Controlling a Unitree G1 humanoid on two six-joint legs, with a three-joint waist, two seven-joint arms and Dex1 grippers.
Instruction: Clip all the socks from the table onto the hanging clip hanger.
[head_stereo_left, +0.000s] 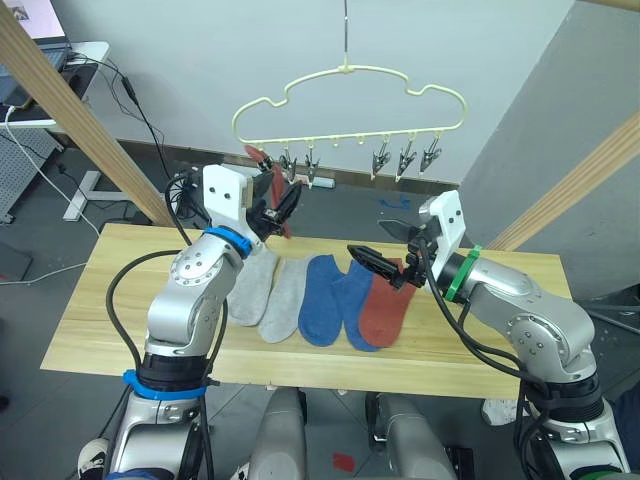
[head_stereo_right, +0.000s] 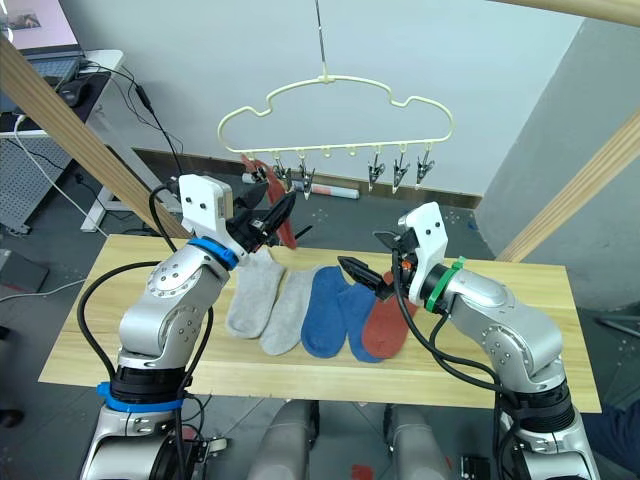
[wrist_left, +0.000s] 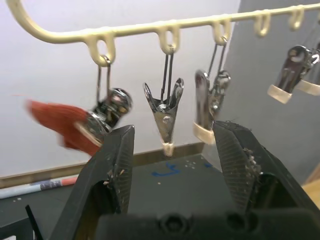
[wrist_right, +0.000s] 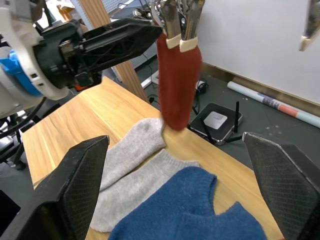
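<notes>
We are hovering our right pincer (head_stereo_left: 385, 262), open and empty, well above the table; our left pincer (head_stereo_right: 268, 215), also open and empty, is waiting beneath the clip hanger (head_stereo_left: 350, 100).

Left claw (head_stereo_left: 283, 203) raised, right claw (head_stereo_left: 383, 250) raised too, both agape.

The table (head_stereo_left: 120, 320) is light wood with visible grain and a matt, smooth surface, and the socks (head_stereo_left: 330, 300) on it are soft knit cloth, grey, blue and rust red. The hanger (head_stereo_left: 350, 105) looks like thin wire with a pale yellow, slightly glossy coating, and its clips (wrist_left: 165, 117) are shiny bare metal with cream tips. The fingers (wrist_left: 112, 170) of the left gripper (wrist_left: 172, 170) are black matt plastic, a little rough and dusty.
</notes>
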